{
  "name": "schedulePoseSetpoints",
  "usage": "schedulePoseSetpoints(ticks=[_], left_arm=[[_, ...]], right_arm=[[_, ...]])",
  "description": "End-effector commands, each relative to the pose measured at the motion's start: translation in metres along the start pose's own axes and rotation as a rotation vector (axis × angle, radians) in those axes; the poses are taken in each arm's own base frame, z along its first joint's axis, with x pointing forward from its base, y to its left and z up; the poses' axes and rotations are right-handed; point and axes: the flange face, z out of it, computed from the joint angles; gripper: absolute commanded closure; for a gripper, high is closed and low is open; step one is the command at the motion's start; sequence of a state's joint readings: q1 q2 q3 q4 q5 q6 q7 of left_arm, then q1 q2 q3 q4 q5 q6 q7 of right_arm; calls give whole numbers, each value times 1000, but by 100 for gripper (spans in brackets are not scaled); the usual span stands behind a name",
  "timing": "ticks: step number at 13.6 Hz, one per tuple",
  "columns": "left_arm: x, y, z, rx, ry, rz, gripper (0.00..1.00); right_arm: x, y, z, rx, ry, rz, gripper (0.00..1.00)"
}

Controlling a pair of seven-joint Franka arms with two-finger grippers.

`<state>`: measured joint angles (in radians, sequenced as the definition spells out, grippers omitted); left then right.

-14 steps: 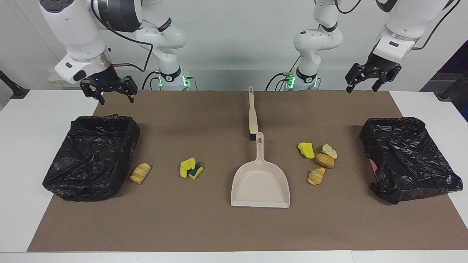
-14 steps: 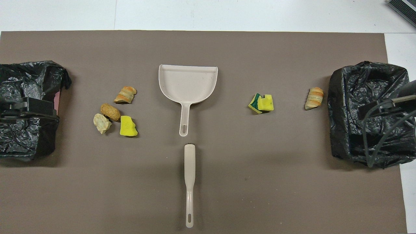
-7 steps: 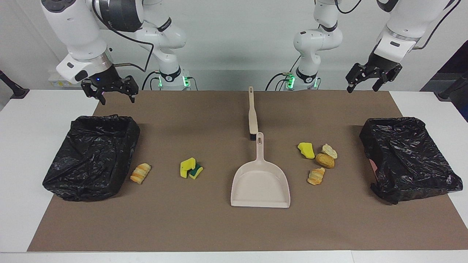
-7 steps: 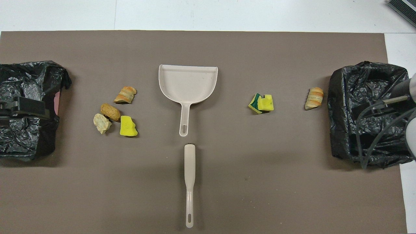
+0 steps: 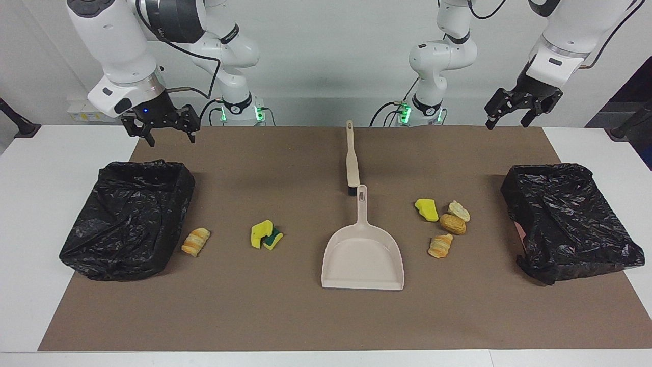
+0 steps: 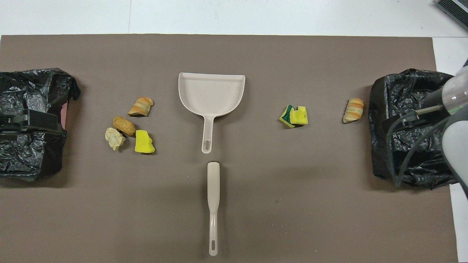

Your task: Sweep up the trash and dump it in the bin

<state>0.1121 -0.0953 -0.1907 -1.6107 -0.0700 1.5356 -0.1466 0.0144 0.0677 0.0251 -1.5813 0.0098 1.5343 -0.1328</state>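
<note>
Matt brown mat point(image 5: 305, 316), paper-like, over smooth white table point(image 5: 30, 204). Crinkled, glossy black plastic liners on both bins point(image 5: 130, 216) point(image 5: 568, 219). Smooth matt beige plastic for dustpan point(image 5: 362, 255) and brush point(image 5: 351, 160). Porous foam in yellow sponge chunk point(image 5: 427, 209) and yellow-and-green sponges point(image 5: 266, 235). Ridged, crusty look to croissant pieces point(image 5: 196, 241) point(image 5: 440, 245).

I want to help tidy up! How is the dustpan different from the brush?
The dustpan is wide and scoop-shaped with a short handle; the brush is long and thin. The dustpan lies farther from the robots, the brush nearer to them. The dustpan's handle points toward the robots; the brush's handle also points toward them, with its dark bristles beside the dustpan's handle tip. Both are beige, lie flat on the brown mat, in line, and nothing holds them.
</note>
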Motion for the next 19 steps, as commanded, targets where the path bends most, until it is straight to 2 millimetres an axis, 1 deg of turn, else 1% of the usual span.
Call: schedulePoseSetpoints(ticks=[1,2,4,6,8,10,11,12,13,14,15,16,17,18,19], left_arm=[[-6,6,-4,-13,-3,2,0],[-7,6,-3,-12,-10,3,0],[-8,7,-2,-11,-15,12,0],[-8,7,-3,-11,-12,12,0],[-8,7,-3,-11,-12,14,0],[-9,11,-3,-11,-7,21,0],[-10,22,-2,-12,-5,38,0],[-11,25,-3,-12,-4,47,0],[-11,25,-3,-12,-4,47,0],[-11,25,-2,-11,-7,49,0],[-11,25,-1,-11,-4,47,0],[-11,28,0,-11,-4,44,0],[-12,34,6,-9,-17,53,0],[-16,34,12,-5,-29,57,0],[-19,33,13,-3,-33,62,0]], right_arm=[[29,-29,16,17,-29,-16,0],[38,-41,22,15,-31,-15,0],[61,-71,37,11,-29,-9,0],[79,-104,51,11,-5,-3,0],[92,-141,69,59,7,46,0],[103,-187,92,65,17,90,0],[107,-210,99,67,28,104,0],[112,-229,107,67,27,112,0],[116,-243,113,69,29,122,0],[119,-262,119,73,40,145,0],[123,-280,133,77,45,168,0],[126,-295,141,80,53,180,0],[128,-311,152,84,58,196,0],[131,-314,158,88,60,219,0],[130,-328,165,95,61,228,0]])
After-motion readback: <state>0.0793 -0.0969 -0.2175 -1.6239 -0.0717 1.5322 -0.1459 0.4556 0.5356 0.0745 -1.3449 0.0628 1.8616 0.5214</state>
